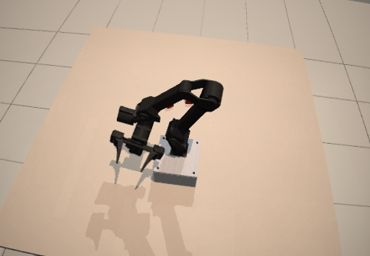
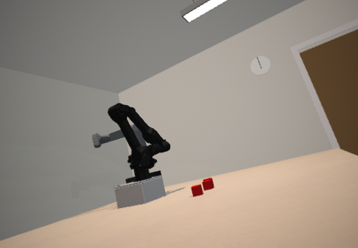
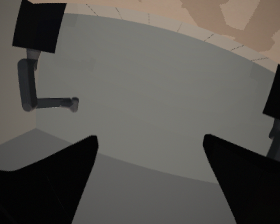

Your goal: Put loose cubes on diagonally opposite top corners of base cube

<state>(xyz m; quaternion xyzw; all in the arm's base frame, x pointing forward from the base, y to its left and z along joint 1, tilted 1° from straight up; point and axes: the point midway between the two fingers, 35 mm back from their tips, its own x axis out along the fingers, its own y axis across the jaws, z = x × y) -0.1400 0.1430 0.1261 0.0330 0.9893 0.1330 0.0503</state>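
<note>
“Peach-toned counter, wide and flat, with a pale grey block on it. What does the block do?” asks the listener.

“It carries the black arm, presumably to give it a firm footing,” the describer answers. “The arm bends high and folds over to one side.”

“Where are the cubes?”

“Red cubes sit low on the counter, near the block. In the exterior view one stands a little apart; beside it, another overlaps a sliver of red, probably the third. The top view shows only scraps of red past the arm. Which is the fixed base cannot be told.”

“And the gripper?”

“Nearly fully open, with nothing between its fingers. It hangs on the other side of the block from the cubes. The wrist view catches mostly wall, so the gripper seems to be aimed away from them.”

“Why so wide?”

“Likely so it can straddle a loose cube. The arm must first swing round, and it would do well to approach carefully, since a nudge could shift the base cube.”
</note>
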